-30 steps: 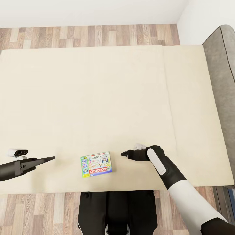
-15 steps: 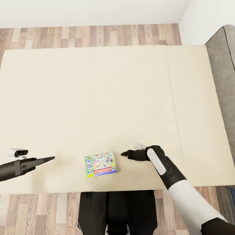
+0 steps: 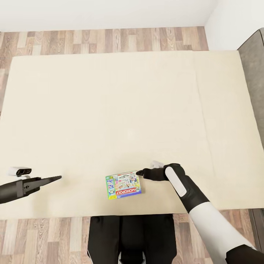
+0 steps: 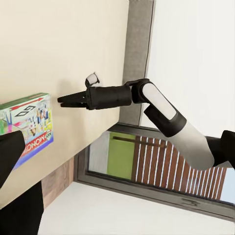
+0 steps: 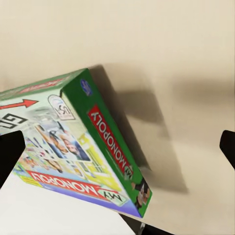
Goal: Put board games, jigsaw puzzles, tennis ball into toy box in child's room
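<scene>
A white Monopoly board game [image 3: 124, 184] with a green border lies flat on the beige mattress of the bed [image 3: 128, 102], near its front edge. My right gripper [image 3: 139, 172] hovers at the box's far right corner, fingertips just over it, and it is open. In the right wrist view the box [image 5: 83, 147] lies close up between the two fingers [image 5: 11, 156]. My left gripper [image 3: 58, 178] hangs open over the mattress well to the left of the box. The left wrist view shows the box [image 4: 27, 127] and the right gripper [image 4: 61, 100].
The grey headboard [image 3: 253, 73] runs along the bed's right side. Wood-plank floor [image 3: 102, 38] lies beyond the far edge and below the front edge, with a white wall behind. My dark trunk [image 3: 132, 238] stands at the bed's front edge.
The whole picture has shifted right, so the camera has moved. The box now lies closer to my right gripper, whose tip reaches its corner. The left gripper is farther from it.
</scene>
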Available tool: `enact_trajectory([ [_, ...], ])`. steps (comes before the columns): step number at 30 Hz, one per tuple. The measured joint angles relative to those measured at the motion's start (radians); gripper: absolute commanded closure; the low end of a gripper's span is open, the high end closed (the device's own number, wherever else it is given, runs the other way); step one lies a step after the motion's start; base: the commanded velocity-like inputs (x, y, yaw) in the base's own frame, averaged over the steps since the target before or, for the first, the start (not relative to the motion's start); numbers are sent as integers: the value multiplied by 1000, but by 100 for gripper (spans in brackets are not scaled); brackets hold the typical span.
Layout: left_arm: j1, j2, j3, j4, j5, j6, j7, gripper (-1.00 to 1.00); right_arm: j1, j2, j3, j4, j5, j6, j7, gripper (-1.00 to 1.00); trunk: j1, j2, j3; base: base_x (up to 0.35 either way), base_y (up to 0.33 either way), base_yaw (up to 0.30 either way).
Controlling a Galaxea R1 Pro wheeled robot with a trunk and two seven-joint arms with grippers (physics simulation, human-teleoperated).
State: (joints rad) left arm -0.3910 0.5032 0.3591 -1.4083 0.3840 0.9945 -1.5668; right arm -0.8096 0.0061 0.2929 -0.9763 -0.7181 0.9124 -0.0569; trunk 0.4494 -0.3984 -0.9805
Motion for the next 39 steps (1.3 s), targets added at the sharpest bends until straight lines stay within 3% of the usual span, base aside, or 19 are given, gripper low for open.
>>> enact_trajectory([
  [9, 0, 0, 0, 0, 0, 0, 0, -100, 0, 0, 0, 0, 0, -1, 0, -100, 0, 0, 0, 0, 150, 0],
  [39, 0, 0, 1, 0, 0, 3, 0, -100, 0, 0, 0, 2, -2, 2, 1, -100, 0, 0, 0, 0, 5, 0],
])
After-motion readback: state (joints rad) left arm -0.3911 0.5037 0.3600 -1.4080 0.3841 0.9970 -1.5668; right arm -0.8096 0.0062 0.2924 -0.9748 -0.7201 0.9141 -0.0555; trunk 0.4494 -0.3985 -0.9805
